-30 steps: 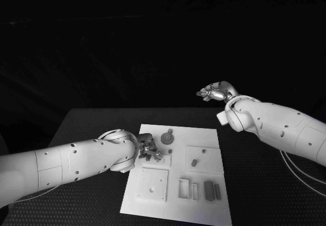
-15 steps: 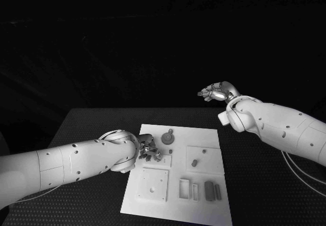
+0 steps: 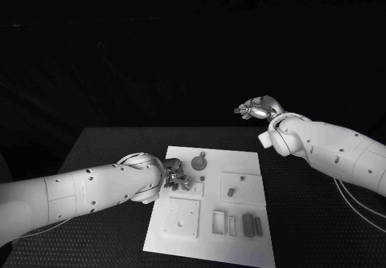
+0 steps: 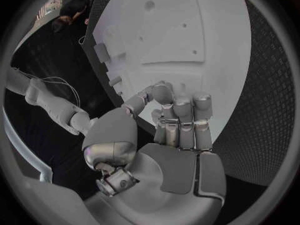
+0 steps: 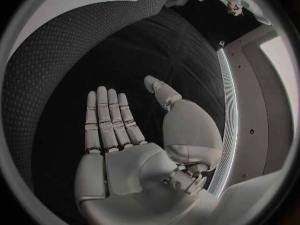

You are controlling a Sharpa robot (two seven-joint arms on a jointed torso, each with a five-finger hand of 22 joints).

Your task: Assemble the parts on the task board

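The left arm [image 3: 80,192] comes in low over the black counter [image 3: 105,145] from the left. Its left hand [image 3: 177,180] sits over the left edge of the white task board [image 3: 241,162], about midway between that edge's near and far ends. In the left wrist view the fingers [image 4: 181,115] are curled inward toward the thumb just above the board's surface; I cannot tell whether a part is pinched inside them or whether they are closed on nothing.

The task board lies in the middle of the counter, long side running near to far. At its far left stands a round part [image 3: 198,163]. To the right of the left hand is a square raised plate with a small dark part [image 3: 231,192] on it. In the near half there is a square plate [image 3: 180,219] on the left, then an upright slotted block [image 3: 218,222], then a dark bar-shaped part [image 3: 247,225] with a thinner one just beside it.

The right arm [image 3: 329,151] enters from the right and is raised well above and beyond the board's far right corner. Its right hand [image 3: 256,108] is released, with nothing in it: the right wrist view shows the palm flat and the fingers [image 5: 106,117] stretched out straight side by side, thumb held apart.
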